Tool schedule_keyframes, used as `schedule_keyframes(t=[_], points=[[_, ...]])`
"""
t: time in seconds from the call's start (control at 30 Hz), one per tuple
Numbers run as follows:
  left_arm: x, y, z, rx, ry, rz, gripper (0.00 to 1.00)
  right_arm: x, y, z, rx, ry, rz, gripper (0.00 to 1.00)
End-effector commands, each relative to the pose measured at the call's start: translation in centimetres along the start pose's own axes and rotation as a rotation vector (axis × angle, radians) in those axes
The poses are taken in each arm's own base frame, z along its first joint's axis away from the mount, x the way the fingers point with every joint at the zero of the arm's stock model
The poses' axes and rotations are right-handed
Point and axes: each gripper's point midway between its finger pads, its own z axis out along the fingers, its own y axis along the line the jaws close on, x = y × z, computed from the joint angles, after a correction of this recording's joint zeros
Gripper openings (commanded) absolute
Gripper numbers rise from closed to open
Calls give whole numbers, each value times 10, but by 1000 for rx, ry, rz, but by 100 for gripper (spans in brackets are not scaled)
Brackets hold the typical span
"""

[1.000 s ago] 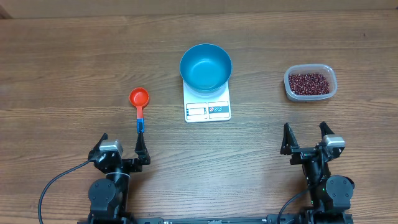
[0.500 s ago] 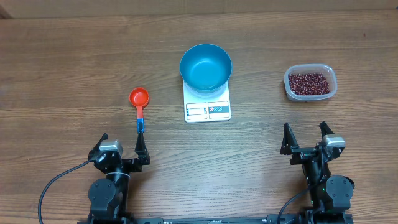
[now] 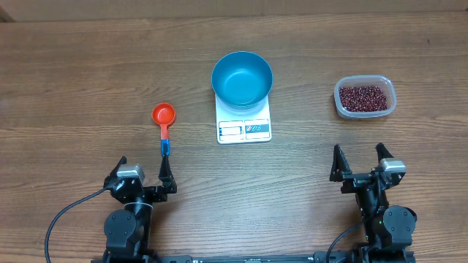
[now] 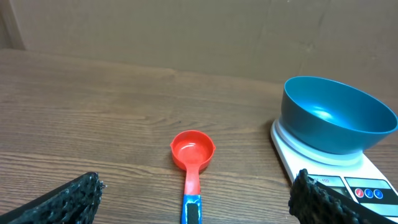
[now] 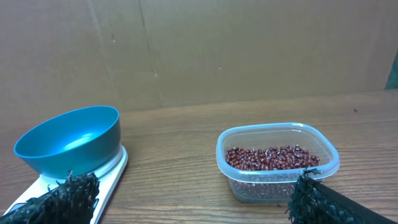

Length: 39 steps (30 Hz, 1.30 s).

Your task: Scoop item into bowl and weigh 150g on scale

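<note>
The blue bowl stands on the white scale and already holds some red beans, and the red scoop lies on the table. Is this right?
Not quite: the bowl on the scale is empty, as the overhead view shows. The beans are in the clear tub. The scoop does lie on the table.

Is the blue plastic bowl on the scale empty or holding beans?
Empty: the round blue plastic bowl shows only its bare blue inside.

The left arm [image 3: 124, 223] and right arm [image 3: 387, 219] are matt black, built from round, drum-like joint housings. The left gripper [image 3: 143, 162] and right gripper [image 3: 358, 150] each carry a small pale grey block and two tapering black fingers [image 4: 68, 199] faced with rough, fuzzy-looking padding. A thin black cable [image 3: 55, 223] curves out from each base.
</note>
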Motion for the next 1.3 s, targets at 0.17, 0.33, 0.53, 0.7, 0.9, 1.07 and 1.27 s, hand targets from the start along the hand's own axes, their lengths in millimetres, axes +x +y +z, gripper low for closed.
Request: schedule_keyframes(t=[0.17, 0.33, 0.53, 0.7, 0.9, 1.07, 1.27], points=[[0, 0, 0, 6, -3, 13, 99, 2, -1, 0, 6, -3, 3, 100], [0, 0, 0, 6, -3, 13, 99, 2, -1, 0, 6, -3, 3, 100], [0, 0, 0, 6, -3, 13, 99, 2, -1, 0, 6, -3, 3, 100], [0, 0, 0, 6, -3, 13, 99, 2, -1, 0, 6, -3, 3, 100], [1, -5, 0, 33, 1, 9, 99, 2, -1, 0, 6, -3, 3, 100], [2, -9, 0, 57, 5, 24, 99, 2, -1, 0, 6, -3, 3, 100], [3, -20, -1, 119, 12, 66, 100, 2, -1, 0, 6, -3, 3, 100]])
